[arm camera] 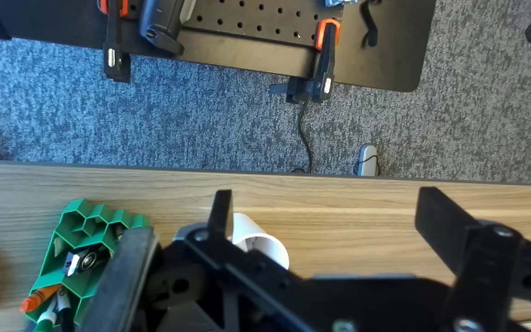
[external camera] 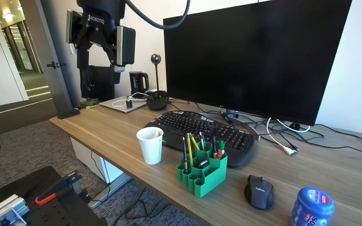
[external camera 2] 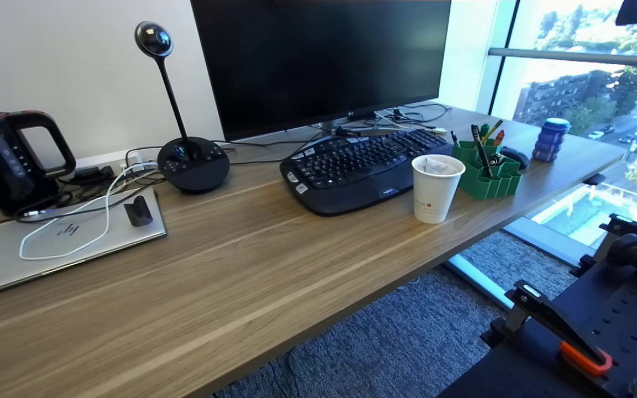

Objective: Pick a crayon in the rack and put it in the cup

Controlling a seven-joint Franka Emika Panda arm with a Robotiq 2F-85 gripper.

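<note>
Orange crayon (arm camera: 39, 297) in the green rack (external camera: 212, 177), close beside a green marker (external camera: 221, 145); white cup (external camera: 152, 147) near
The gripper (arm camera: 324, 213) hangs above the desk (external camera: 115, 125), fingers spread and empty; a slightly misaligned descent could pinch the marker too or tip the cup

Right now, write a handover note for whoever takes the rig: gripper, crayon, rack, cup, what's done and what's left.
Gripper: wide open, holding nothing, above the desk.
Crayon: an orange one, in the green rack.
White cup: upright on the desk beside the rack, not touching it; something pale inside, can't tell what.
Done: no pick yet; no crayon shows in the cup.
Left: grip the crayon, lift it out, place it in the cup, release.
</note>
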